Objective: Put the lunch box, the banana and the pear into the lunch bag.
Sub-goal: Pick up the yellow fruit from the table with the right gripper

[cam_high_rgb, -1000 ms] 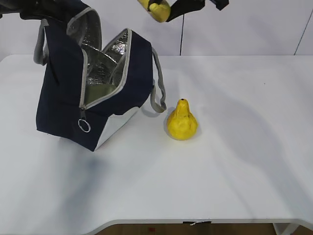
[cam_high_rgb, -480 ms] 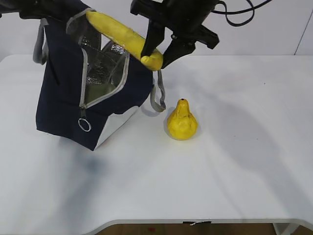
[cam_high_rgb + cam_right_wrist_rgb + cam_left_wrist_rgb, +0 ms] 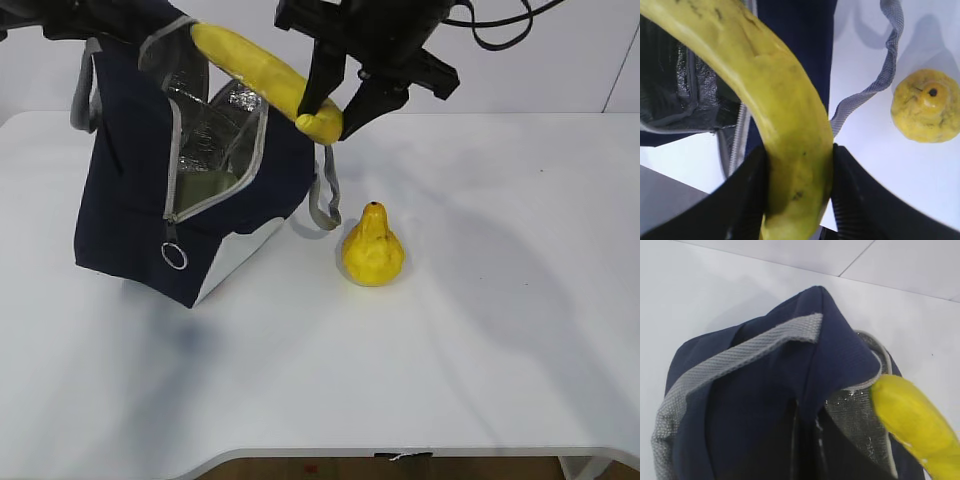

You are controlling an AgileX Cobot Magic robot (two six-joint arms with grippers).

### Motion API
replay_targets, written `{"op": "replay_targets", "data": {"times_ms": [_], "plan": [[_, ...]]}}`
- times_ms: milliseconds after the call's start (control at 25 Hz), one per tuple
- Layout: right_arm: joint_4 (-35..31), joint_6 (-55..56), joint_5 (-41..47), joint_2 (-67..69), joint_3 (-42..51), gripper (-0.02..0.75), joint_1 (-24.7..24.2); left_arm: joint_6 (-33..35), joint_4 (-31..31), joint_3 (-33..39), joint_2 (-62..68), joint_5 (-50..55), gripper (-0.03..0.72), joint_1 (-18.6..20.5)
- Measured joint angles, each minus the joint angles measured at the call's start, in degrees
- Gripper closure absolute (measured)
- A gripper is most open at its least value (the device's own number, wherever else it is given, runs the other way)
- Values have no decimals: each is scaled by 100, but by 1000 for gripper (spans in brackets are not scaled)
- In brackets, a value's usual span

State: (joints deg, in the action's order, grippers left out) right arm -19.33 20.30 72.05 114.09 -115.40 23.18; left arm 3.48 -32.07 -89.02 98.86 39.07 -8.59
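one banana [image 3: 262,78] end behind jaws

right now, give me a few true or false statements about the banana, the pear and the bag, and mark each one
1. The right gripper is shut on the banana. True.
2. The pear is inside the lunch bag. False: it stands on the table, right of the bag.
3. The lunch bag is zipped shut. False: its top gapes open, showing foil lining.
4. The banana is above the bag's opening. True.
5. The banana lies flat on the table. False: it is held in the air.
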Motion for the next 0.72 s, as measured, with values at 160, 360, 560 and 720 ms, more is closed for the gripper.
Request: {"op": "replay_targets", "data": {"times_ms": [160, 360, 560, 720], "plan": [[3, 17, 0, 129, 0, 432, 0, 0, -117, 0, 0, 113, 694, 0], [3, 149, -12, 157, 0, 432, 12, 0, -221, 0, 0, 176, 694, 0], [-39, 530, -12, 157, 0, 432, 25, 0, -273, 0, 0, 212, 694, 0], [-264, 935, -12, 157, 0, 432, 51, 0, -323, 0, 0, 221, 694, 0]]}}
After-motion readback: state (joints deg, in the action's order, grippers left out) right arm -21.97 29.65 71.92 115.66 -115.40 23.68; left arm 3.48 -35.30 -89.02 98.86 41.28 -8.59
